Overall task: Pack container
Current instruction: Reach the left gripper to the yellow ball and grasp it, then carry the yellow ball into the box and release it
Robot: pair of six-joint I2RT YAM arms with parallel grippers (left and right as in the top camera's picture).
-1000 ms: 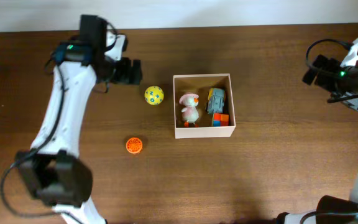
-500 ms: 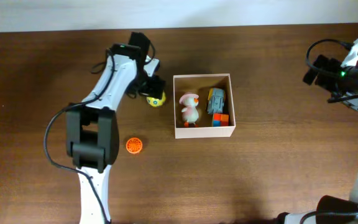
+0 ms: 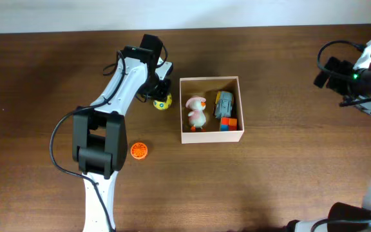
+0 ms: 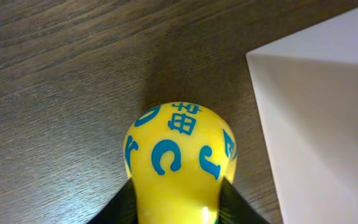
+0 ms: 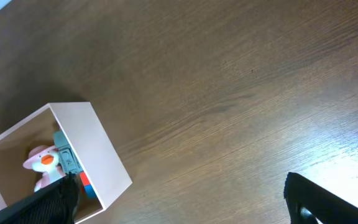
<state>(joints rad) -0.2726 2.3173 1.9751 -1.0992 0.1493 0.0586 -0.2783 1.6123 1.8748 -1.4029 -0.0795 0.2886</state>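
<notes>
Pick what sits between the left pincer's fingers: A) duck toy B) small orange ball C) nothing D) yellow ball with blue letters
D: in the left wrist view the yellow ball is pinched between the two fingers of the left pincer, just outside the container's white wall.

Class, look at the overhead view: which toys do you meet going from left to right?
Orange ball → yellow ball → duck → grey toy, the last two inside the container.
</notes>
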